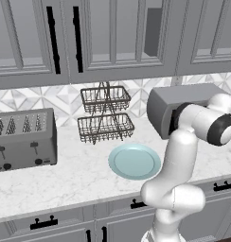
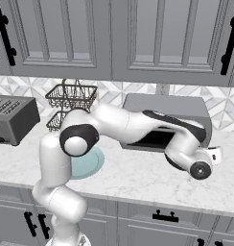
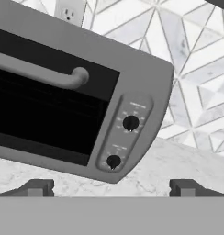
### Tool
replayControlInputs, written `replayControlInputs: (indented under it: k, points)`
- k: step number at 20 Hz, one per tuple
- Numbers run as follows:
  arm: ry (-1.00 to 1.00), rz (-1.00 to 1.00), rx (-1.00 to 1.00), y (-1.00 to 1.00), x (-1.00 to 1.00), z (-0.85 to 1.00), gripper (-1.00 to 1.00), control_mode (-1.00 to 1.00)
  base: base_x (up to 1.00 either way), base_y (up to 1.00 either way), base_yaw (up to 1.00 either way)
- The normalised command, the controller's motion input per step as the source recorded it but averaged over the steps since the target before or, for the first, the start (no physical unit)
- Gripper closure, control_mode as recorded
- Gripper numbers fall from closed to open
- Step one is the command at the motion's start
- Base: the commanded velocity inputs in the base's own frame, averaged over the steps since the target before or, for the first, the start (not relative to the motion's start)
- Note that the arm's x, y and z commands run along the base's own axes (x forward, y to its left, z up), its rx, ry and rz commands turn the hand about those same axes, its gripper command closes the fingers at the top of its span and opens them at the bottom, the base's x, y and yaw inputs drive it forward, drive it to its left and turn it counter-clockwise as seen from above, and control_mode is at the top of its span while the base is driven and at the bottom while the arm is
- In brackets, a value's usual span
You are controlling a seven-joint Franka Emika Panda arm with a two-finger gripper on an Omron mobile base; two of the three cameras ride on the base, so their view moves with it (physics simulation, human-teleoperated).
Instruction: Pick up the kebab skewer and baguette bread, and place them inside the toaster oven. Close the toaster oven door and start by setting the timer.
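Grey oven [image 3: 86, 92] door shut, handle [image 3: 45, 75] across dark glass, two knobs [image 3: 130, 123] at right. Gripper [image 3: 111, 187] fingers spread wide, empty, facing panel.

White marbled tabletop [image 1: 65, 184] carrying 4 things. Pale teal plate [image 1: 134, 161] at the front middle. Left of plate, well apart: grey slot-topped toaster [image 1: 23, 139]. Just behind plate: 2-tier wire basket rack [image 1: 105, 115]. Right of plate, against the wall: toaster oven [image 2: 167, 122].
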Motion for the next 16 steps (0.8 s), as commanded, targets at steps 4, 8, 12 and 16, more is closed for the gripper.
replayControlInputs:
  k: [4, 8, 12, 16]
  points:
    - [-0.23, 0.00, 0.00, -0.04, 0.03, -0.05, -1.00, -1.00, 0.00, 0.00, 0.00]
    - [-0.15, 0.00, 0.00, -0.10, 0.04, 0.00, -1.00, -1.00, 0.00, 0.00, 0.00]
    - [-0.07, 0.00, 0.00, -0.06, 0.06, 0.00, -1.00, -1.00, 0.00, 0.00, 0.00]
    - [-0.01, 0.00, 0.00, -0.03, 0.00, 0.00, -1.00, -1.00, 0.00, 0.00, 0.00]
